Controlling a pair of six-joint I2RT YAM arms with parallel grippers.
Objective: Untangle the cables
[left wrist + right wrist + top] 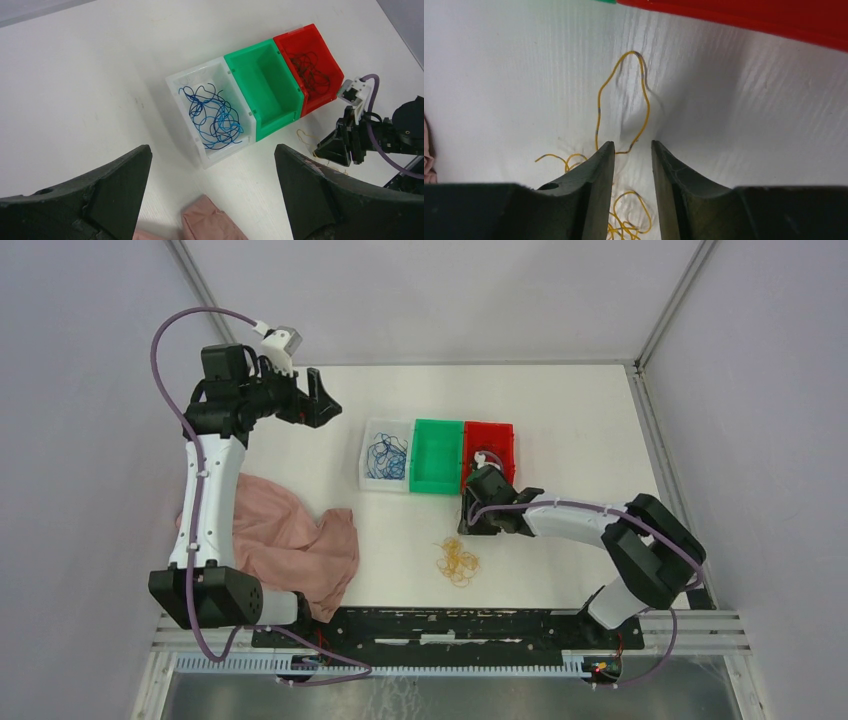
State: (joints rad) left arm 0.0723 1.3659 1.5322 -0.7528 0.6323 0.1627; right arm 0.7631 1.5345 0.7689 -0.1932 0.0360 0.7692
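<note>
On white tabletop point(580, 440), toward its near edge: yellow cables point(457, 562), thin and wiry, in loose loops. Blue cables point(212, 117) coiled inside translucent white bin point(227, 150); dark cables point(311, 70) in red bin point(320, 102); green bin point(272, 127) between the 2. Right gripper point(632, 145) low at table, narrow gap, several yellow strands between the fingers, unclamped. Left gripper point(325, 398) wide, holding nothing. Pink cloth point(290, 540) crumpled at left.

Glossy, smooth plastic on the bins point(272, 127); matt white counter point(75, 75); soft, crumpled cloth point(290, 540); right claw point(630, 146) matt black plastic.
</note>
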